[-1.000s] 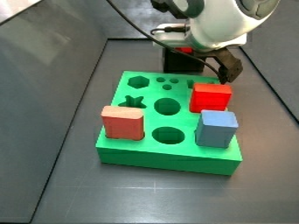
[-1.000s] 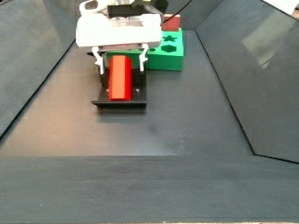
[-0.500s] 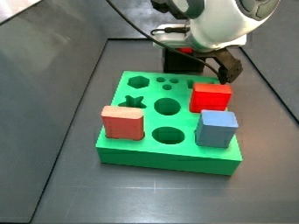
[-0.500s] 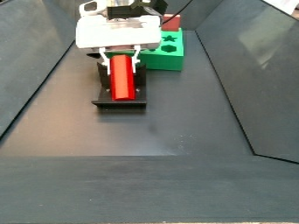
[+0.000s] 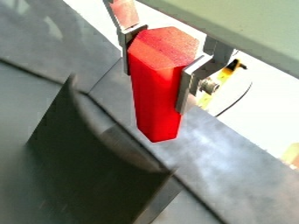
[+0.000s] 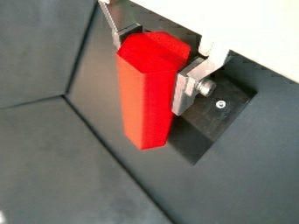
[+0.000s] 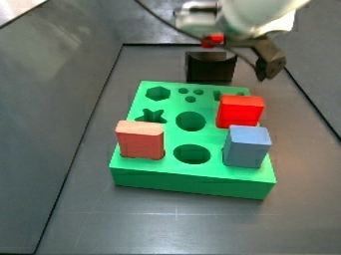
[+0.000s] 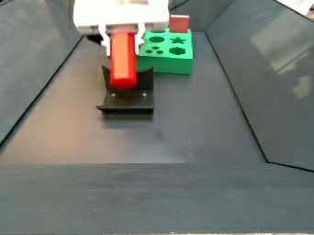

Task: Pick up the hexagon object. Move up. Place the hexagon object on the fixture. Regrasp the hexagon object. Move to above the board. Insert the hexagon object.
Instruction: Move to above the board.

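Note:
My gripper (image 8: 123, 41) is shut on the hexagon object (image 8: 123, 62), a bright red long prism, and holds it just above the fixture (image 8: 127, 101). In both wrist views the prism (image 5: 158, 79) (image 6: 146, 87) fills the gap between the silver fingers (image 5: 193, 80) (image 6: 191, 77), with the gripper (image 5: 156, 79) (image 6: 149, 70) closed on its sides. In a side view only a red bit of the prism (image 7: 210, 40) shows under the gripper (image 7: 213, 36), above the dark fixture (image 7: 209, 67). The green board (image 7: 170, 171) lies in front of the fixture.
On the board stand a red cube (image 7: 241, 108), a salmon-pink cube (image 7: 139, 139) and a blue cube (image 7: 246, 145). Dark sloping walls (image 8: 37, 83) bound the floor. The fixture's base plate (image 6: 225, 112) shows beside the prism.
The gripper has risen with the hexagon object, lifting it off the fixture. The cubes and the board have not moved.

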### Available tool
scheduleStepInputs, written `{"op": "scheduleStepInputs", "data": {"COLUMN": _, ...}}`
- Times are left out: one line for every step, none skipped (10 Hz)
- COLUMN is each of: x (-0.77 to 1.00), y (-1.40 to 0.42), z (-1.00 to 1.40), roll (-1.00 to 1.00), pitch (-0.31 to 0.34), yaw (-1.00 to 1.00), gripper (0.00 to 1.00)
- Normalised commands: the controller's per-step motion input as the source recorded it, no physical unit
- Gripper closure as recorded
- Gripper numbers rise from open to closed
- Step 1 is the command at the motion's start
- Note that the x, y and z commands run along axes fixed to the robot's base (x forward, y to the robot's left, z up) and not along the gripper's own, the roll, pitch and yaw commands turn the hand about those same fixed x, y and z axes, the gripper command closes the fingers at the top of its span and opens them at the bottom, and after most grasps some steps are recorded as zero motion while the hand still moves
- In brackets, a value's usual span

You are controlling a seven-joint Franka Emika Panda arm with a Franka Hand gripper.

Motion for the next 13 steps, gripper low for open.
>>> {"op": "scheduleStepInputs", "data": {"x": 0.01, "y": -0.07, "z": 1.0, "roll": 0.03, "pitch": 0.134, "yaw": -0.11, "gripper": 1.0}}
{"op": "scheduleStepInputs", "data": {"x": 0.01, "y": -0.07, "z": 1.0, "roll": 0.0, "pitch": 0.166, "yaw": -0.06, "gripper": 1.0}}
{"op": "scheduleStepInputs", "data": {"x": 0.01, "y": -0.06, "z": 1.0, "roll": -0.02, "pitch": 0.177, "yaw": -0.04, "gripper": 1.0}}
{"op": "scheduleStepInputs", "data": {"x": 0.0, "y": -0.06, "z": 1.0, "roll": -0.05, "pitch": 0.185, "yaw": 0.04, "gripper": 1.0}}
{"op": "scheduleStepInputs", "data": {"x": 0.0, "y": -0.05, "z": 1.0, "roll": -0.05, "pitch": 0.183, "yaw": 0.07, "gripper": 1.0}}
{"op": "scheduleStepInputs", "data": {"x": 0.0, "y": -0.05, "z": 1.0, "roll": -0.05, "pitch": 0.171, "yaw": 0.1, "gripper": 1.0}}
{"op": "scheduleStepInputs", "data": {"x": 0.01, "y": -0.05, "z": 1.0, "roll": -0.05, "pitch": 0.152, "yaw": 0.13, "gripper": 1.0}}
{"op": "scheduleStepInputs", "data": {"x": 0.01, "y": -0.05, "z": 1.0, "roll": -0.04, "pitch": 0.133, "yaw": 0.15, "gripper": 1.0}}
{"op": "scheduleStepInputs", "data": {"x": 0.02, "y": -0.04, "z": 1.0, "roll": -0.03, "pitch": 0.111, "yaw": 0.15, "gripper": 1.0}}
{"op": "scheduleStepInputs", "data": {"x": 0.02, "y": -0.04, "z": 1.0, "roll": -0.03, "pitch": 0.087, "yaw": 0.16, "gripper": 1.0}}
{"op": "scheduleStepInputs", "data": {"x": 0.02, "y": -0.04, "z": 1.0, "roll": -0.03, "pitch": 0.073, "yaw": 0.15, "gripper": 1.0}}
{"op": "scheduleStepInputs", "data": {"x": 0.02, "y": -0.03, "z": 0.86, "roll": -0.04, "pitch": 0.038, "yaw": 0.14, "gripper": 1.0}}
{"op": "scheduleStepInputs", "data": {"x": 0.02, "y": -0.02, "z": 0.75, "roll": -0.04, "pitch": 0.025, "yaw": 0.13, "gripper": 1.0}}
